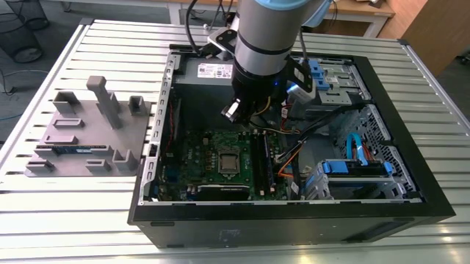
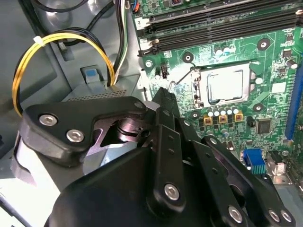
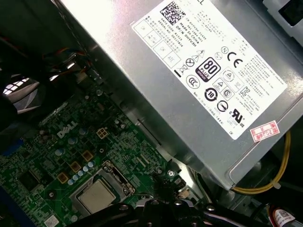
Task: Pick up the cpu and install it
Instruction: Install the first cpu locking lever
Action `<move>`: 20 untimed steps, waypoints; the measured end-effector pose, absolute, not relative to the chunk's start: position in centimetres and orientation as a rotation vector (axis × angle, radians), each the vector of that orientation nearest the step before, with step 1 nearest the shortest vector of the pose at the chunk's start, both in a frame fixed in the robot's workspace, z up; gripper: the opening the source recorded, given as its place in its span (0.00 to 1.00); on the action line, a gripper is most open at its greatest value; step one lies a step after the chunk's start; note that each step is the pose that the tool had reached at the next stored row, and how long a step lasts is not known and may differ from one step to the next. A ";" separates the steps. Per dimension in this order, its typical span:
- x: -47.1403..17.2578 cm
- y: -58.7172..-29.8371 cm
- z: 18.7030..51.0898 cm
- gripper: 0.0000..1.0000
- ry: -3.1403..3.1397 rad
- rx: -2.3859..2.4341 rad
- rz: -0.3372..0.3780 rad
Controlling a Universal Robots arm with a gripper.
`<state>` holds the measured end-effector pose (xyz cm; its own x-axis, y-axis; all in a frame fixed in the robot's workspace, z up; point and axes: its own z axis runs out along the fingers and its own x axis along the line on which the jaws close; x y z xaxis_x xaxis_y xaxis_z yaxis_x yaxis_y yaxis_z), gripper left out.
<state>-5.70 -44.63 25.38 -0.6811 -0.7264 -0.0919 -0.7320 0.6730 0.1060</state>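
Black tool closed and empty above the motherboard, cpu seated in its socket, apart from the tool, nearer the open case's near wall

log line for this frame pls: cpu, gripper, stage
cpu: seated flat in motherboard socket | gripper: above board beside power supply, holding nothing visible, jaws closed | stage: cpu in socket

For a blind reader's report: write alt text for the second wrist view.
A small flat square cpu with a silvery metal top lies in the silver metal socket frame on a green motherboard, beyond the arm's black jointed claw. Long black memory slots run beside the socket; yellow and black cables loop over the grey case wall.
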 end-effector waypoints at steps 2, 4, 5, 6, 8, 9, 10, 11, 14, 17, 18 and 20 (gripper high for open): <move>-5.7 -44.5 25.3 0.11 2.834 -1.239 0.208; -5.7 -44.4 25.1 0.11 2.833 -1.241 0.208; -5.6 -44.3 25.0 0.11 2.833 -1.241 0.208; -5.6 -44.3 24.9 0.11 2.833 -1.242 0.208; -5.6 -44.2 24.7 0.11 2.833 -1.243 0.208; -5.6 -44.1 24.6 0.11 2.832 -1.243 0.208; -5.6 -44.1 24.5 0.11 2.832 -1.244 0.208; -5.6 -44.1 24.3 0.11 2.832 -1.244 0.208; -5.6 -44.1 24.2 0.11 2.838 -1.246 0.192; -5.6 -44.1 24.2 0.11 2.848 -1.251 0.158; -5.6 -44.1 24.2 0.11 2.851 -1.252 0.149; -5.6 -44.1 24.2 0.11 2.857 -1.254 0.133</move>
<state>-5.61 -44.07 24.21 -0.6771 -0.7341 -0.0511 -0.7356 0.6737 0.0703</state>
